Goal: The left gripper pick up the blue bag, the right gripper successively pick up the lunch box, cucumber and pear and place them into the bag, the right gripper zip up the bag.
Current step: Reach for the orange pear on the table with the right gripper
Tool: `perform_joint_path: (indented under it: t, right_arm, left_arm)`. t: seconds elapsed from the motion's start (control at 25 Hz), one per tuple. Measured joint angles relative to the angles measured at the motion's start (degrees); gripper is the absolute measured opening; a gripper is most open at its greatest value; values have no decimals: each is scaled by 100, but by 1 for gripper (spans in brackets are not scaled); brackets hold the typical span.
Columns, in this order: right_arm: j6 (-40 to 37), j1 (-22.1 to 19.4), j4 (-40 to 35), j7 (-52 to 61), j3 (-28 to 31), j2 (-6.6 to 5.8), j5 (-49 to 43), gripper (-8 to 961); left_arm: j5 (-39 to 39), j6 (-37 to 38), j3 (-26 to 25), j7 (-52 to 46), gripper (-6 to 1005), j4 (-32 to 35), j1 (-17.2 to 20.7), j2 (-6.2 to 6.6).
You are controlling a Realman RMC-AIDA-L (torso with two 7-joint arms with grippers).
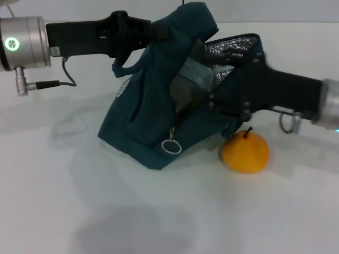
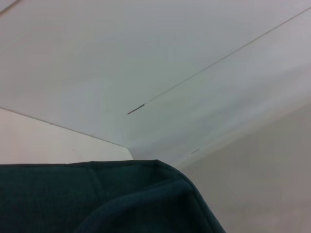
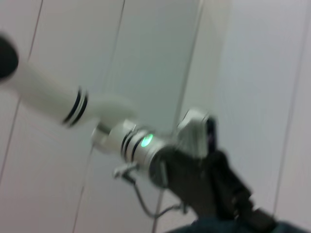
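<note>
The blue bag (image 1: 143, 116) stands tilted on the white table, its mouth open and its silver lining (image 1: 233, 47) showing. My left gripper (image 1: 158, 32) is shut on the bag's top edge by a handle and holds it up. Bag fabric also shows in the left wrist view (image 2: 121, 204). My right gripper (image 1: 212, 87) reaches toward the bag's mouth, its fingers showing in front of it. A pale clear shape in the mouth looks like the lunch box (image 1: 198, 74). The pear (image 1: 245, 151) lies on the table just right of the bag, under my right arm. The cucumber is out of view.
The zipper's metal ring pull (image 1: 171, 146) hangs at the bag's front lower corner. The right wrist view shows my left arm (image 3: 146, 145) against a pale wall. White table (image 1: 106, 211) lies in front of the bag.
</note>
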Motion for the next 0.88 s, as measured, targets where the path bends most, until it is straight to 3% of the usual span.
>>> perform_joint_path:
  t: [0.2,0.36,0.44,0.64,0.88]
  right_arm:
    - [-915,-752,40,-350,509,-57,114,598]
    - [-978,-1465,117,-643,653,-19,140,596]
    - [-965,-1613,284,-716,655,-10,160,596]
    - [-690,-1380,1117,-853,657,17,169,591]
    - [-116,-987,1430,-903,442,65,165,572]
  left_arm:
    - [0,0,-15,54,61,0,70,-1]
    - [0,-7,-24,67,61,0,104,0]
    - [0,-9,-26,72,61,0,112,3]
    - [0,-44,-26,139,61,0,93,4]
    - [0,-45,-24,170,61,0,80,5]
